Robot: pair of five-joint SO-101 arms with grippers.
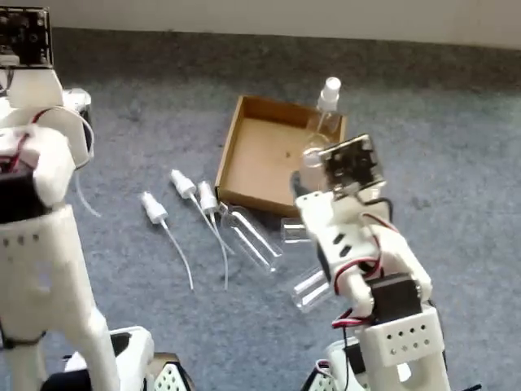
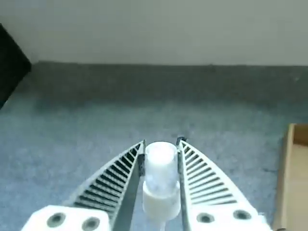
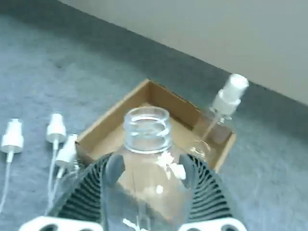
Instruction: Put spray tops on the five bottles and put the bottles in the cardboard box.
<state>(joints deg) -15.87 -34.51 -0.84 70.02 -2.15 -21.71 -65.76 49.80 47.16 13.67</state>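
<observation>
Right wrist view: bottle (image 3: 147, 137) w/in right claw (image 3: 150, 167)

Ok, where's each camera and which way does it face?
High view: fixed above, looking down on cardboard box and loose spray tops; both arms show.
Left wrist view: faces the wall; its fingers clamp a spray top.
Right wrist view: faces the box; its fingers hold an open bottle.
Shared: the box, in high and right wrist views.

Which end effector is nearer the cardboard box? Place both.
Right. The right end effector, shut on a capless bottle, is right at the cardboard box; the left end effector, shut on a spray top, is well off to its side.
</observation>
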